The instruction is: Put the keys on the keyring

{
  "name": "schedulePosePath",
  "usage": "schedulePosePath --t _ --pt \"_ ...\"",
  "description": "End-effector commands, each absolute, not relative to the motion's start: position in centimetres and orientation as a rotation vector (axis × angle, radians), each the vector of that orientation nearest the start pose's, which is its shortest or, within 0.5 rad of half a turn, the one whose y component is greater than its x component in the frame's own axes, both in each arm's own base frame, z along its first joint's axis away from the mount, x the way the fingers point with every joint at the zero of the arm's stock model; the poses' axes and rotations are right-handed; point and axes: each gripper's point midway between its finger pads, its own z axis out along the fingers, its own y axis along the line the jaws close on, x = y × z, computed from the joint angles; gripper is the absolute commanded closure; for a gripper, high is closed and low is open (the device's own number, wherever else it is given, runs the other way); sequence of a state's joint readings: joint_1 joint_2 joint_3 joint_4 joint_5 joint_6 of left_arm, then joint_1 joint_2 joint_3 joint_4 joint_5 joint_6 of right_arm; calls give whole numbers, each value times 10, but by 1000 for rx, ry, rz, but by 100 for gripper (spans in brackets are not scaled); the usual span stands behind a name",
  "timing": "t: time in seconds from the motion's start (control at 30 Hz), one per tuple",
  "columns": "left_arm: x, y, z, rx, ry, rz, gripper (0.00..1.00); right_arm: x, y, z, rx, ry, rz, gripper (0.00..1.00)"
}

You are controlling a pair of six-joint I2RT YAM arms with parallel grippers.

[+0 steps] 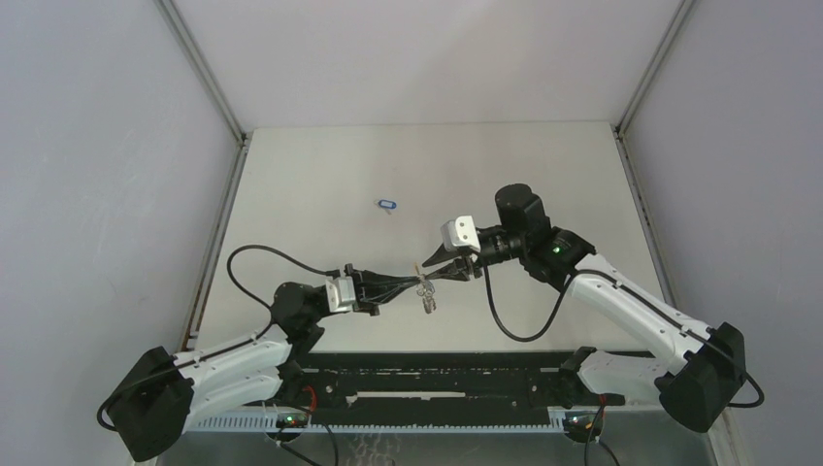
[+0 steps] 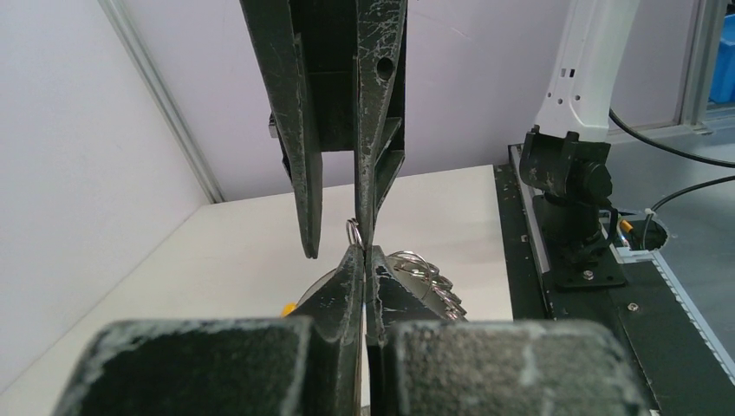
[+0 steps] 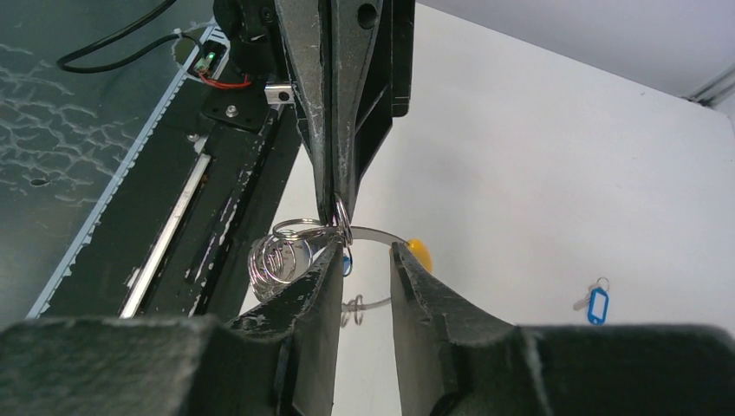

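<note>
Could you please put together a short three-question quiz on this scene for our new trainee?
1. True or false: the right gripper is clamped shut on the keyring.
2. Which one pinches the keyring? A) the left gripper B) the right gripper C) neither
3. Fill in: the loose key lying on the table is tagged in ____.

Key: 1 false, its jaws stand open; 2 A; 3 blue.
</note>
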State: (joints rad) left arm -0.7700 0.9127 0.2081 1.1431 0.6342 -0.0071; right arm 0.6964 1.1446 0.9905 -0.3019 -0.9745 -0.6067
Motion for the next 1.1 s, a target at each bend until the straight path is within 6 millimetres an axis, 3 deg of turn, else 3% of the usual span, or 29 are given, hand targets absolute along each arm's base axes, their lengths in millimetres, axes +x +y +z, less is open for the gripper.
schedulePosePath --t 0.0,0.17,0.37,0.47,0.73,1.07 --pt "137 -277 275 956 789 -1029 100 155 312 280 -1635 993 1053 75" --pt "139 -279 273 957 796 -1029 100 152 313 278 -1654 991 1071 81" --pt "140 -279 271 956 812 -1028 100 151 311 275 -1672 1005 1065 99" --pt "146 -282 263 967 861 -1014 99 155 306 274 -1678 1057 1013 100" --pt "166 -280 240 1009 1043 -912 65 173 288 266 -1710 1298 696 100" --pt "168 -278 246 1000 1025 -888 59 187 279 258 -1808 1473 333 100"
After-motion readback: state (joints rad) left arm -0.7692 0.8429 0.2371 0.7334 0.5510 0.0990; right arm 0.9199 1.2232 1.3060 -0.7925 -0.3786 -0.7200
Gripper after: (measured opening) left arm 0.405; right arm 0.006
